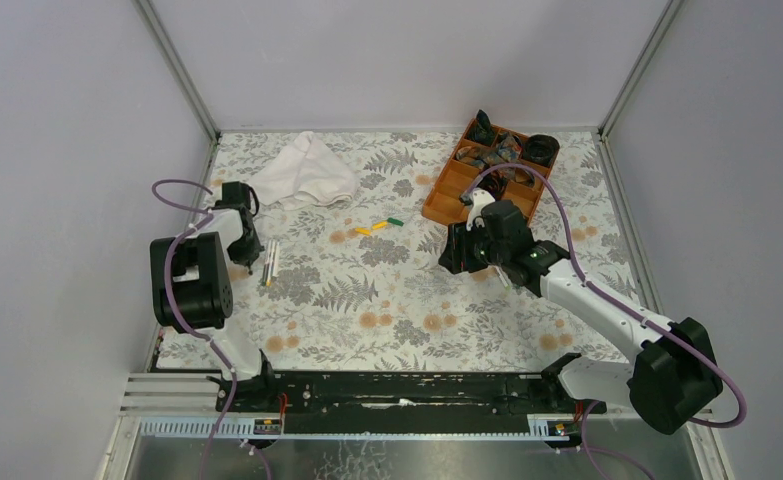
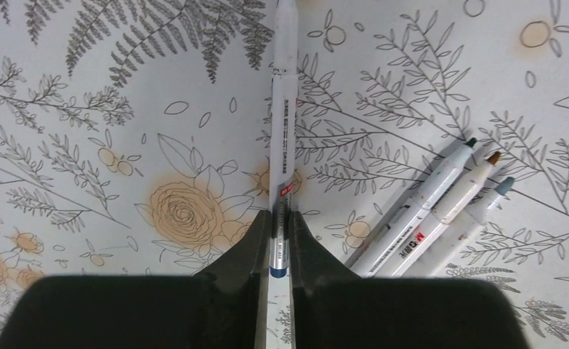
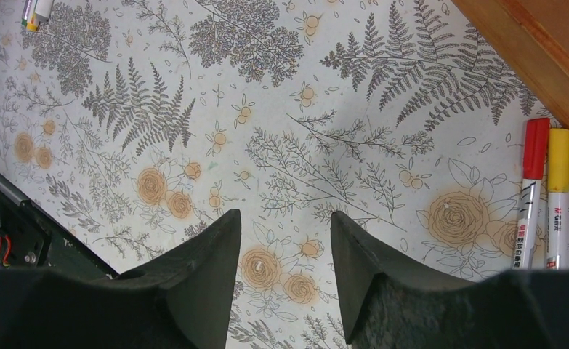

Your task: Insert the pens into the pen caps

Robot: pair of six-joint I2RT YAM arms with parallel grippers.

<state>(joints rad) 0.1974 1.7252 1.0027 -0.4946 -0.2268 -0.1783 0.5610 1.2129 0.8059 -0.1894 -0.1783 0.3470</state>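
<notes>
Floral-print counter (image 1: 387,300) seen from above, with two robot arms at its near edge. The left jaws are clamped on one white pen (image 2: 283,109), which sticks straight out ahead of them, over the counter. Just to its right, three more pens (image 2: 441,200) lie side by side, touching, with their uncapped tips pointing away. The right jaws stand apart with nothing between them, above the counter near an orange tray (image 1: 443,195). Beside that tray lie two capped pens, one with a red cap (image 3: 535,138), one with a yellow cap (image 3: 559,149). Mid-counter, two loose yellow caps (image 1: 378,226) and a green cap (image 1: 395,221) lie close together. A white cloth (image 1: 307,172) lies at the back left.
</notes>
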